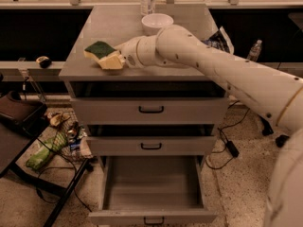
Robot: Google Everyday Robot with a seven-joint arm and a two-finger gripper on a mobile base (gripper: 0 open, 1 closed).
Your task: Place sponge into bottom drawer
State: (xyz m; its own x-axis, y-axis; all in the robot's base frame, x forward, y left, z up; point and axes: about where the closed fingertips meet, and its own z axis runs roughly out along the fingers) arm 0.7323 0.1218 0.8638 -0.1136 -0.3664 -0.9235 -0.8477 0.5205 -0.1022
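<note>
A: One view: where's the sponge [100, 50]?
B: Front-left on the surface [118, 27], touching the gripper [122, 59]; whether it's clamped, I can't tell
A: Step?
B: Pickup, I'd judge. Next: lift clear, swing forward and down over the open bottom drawer [151, 195], then release

Sponge [100, 49]: dark green top, pale yellow foam. Gripper [119, 59], upper left of centre, at sponge: off-white. Bottom drawer [151, 190]: grey, black handle. Bowl [157, 22]: white. Table [111, 25]: grey.
</note>
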